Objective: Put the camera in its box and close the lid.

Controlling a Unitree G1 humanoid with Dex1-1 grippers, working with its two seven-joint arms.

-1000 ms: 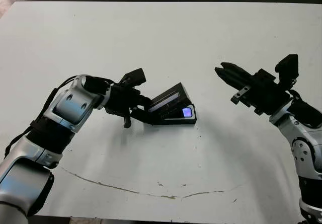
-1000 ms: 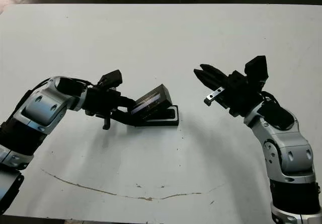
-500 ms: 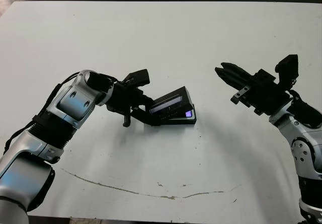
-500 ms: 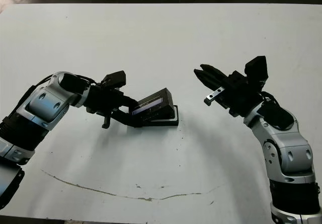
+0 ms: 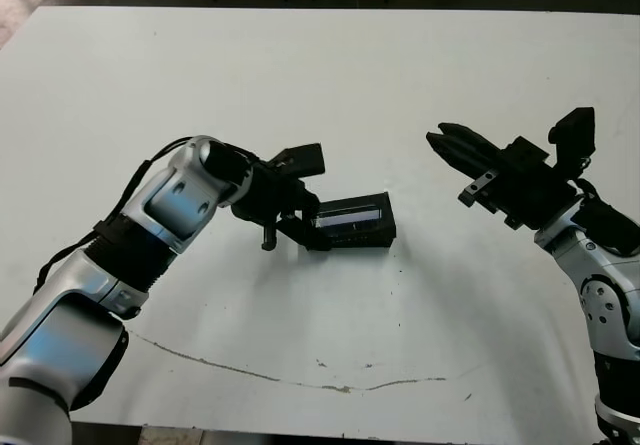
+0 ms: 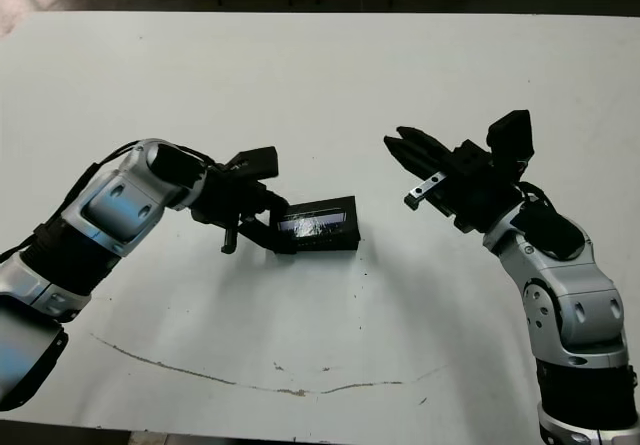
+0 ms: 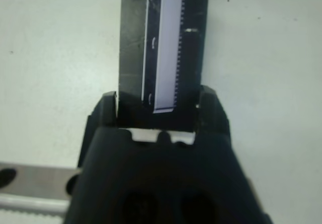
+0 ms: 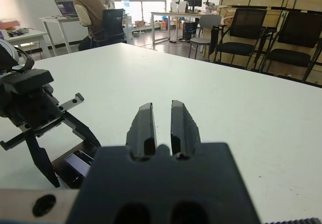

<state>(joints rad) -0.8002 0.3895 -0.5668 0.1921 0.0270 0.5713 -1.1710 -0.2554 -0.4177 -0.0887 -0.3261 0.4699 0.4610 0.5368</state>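
The left tool [image 5: 318, 233] is clamped on the left end of the lid [image 5: 352, 219], which lies slightly tilted over the box near the middle of the white counter [image 5: 330, 75], so neither the box itself nor the camera can be made out. The right tool [image 5: 440, 140] hangs above the counter well to the right, its two fingers together and holding nothing. Beyond the counter's far side stand desks, black office chairs [image 8: 241, 35] and a seated person [image 8: 89, 10].
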